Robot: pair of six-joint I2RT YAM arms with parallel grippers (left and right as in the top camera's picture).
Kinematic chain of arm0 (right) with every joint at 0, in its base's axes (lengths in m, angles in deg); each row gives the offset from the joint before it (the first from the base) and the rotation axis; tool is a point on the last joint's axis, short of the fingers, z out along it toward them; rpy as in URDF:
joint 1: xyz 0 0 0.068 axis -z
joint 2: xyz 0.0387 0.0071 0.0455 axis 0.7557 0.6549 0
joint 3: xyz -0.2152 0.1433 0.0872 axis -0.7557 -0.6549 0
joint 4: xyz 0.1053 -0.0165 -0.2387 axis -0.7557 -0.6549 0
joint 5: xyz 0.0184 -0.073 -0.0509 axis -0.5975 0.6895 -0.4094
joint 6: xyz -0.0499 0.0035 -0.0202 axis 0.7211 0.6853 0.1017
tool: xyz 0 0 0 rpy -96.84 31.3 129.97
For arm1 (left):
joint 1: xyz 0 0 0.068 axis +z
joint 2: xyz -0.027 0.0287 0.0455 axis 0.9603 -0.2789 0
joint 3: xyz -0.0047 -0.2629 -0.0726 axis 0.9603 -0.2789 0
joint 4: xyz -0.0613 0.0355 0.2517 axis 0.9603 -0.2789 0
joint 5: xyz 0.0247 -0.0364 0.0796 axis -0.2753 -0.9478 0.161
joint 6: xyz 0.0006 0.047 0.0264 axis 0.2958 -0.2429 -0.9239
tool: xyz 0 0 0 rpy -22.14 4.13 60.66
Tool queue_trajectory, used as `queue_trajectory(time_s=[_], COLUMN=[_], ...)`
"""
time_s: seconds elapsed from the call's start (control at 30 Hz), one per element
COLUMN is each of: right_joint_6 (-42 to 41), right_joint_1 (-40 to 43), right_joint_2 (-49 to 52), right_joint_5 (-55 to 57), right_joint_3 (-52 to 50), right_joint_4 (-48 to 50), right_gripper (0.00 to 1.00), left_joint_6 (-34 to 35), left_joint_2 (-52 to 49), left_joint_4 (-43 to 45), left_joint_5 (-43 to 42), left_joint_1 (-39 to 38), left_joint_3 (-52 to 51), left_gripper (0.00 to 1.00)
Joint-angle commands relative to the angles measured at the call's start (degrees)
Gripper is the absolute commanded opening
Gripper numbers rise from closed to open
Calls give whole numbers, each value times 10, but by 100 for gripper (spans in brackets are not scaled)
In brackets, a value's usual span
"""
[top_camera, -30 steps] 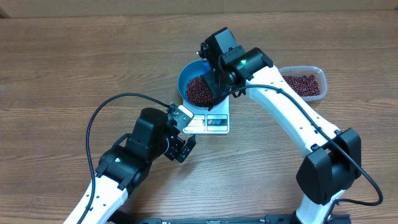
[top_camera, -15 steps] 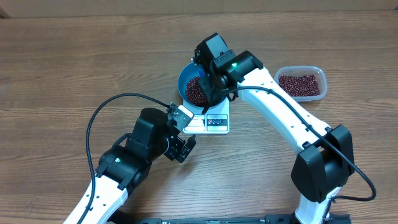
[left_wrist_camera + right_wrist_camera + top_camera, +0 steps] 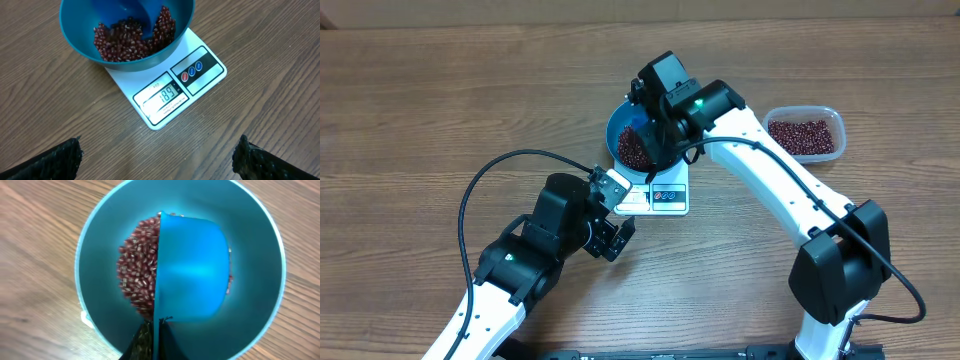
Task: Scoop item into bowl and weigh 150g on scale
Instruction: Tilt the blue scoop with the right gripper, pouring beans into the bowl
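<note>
The light blue bowl (image 3: pixel 620 127) stands on the white scale (image 3: pixel 670 197), holding a heap of dark red beans (image 3: pixel 632 150). My right gripper (image 3: pixel 655 135) hangs over the bowl, shut on the handle of a small blue scoop (image 3: pixel 192 270). The scoop lies tilted inside the bowl (image 3: pixel 100 255), covering part of the beans (image 3: pixel 137 280). In the left wrist view the bowl (image 3: pixel 70 35) with beans (image 3: pixel 125 42) sits on the scale (image 3: pixel 145 85), whose display shows 189. My left gripper (image 3: pixel 157 160) is open over bare table just in front of the scale, holding nothing.
A clear plastic tub (image 3: pixel 807 133) with more beans stands to the right of the scale. My left arm's black cable (image 3: pixel 480 190) loops over the table at the left. The right arm reaches across from the front right.
My right gripper has shifted a little to the front over the bowl with the scoop in it. The left arm has not moved.
</note>
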Motion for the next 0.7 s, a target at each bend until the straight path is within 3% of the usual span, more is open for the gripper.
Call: queue_trajectory(time_s=[0.0,0.2,0.67], right_joint_6=[-6,-50,-51], right_joint_1=[13,40,115], right_joint_2=[-3,-3,-3], right_joint_5=[-69,-82,-275], right_joint_3=[25,26,26], right_joint_4=[1,2,1], right_gripper=[4,4,4], left_joint_6=[5,5,5], left_joint_2=[-3,-3,-3], left_joint_4=[0,0,0], left_joint_5=[2,2,2], left_joint_1=[-4,-4,-4], left_joint_3=[-4,-4,-4], left_gripper=[99,100,100])
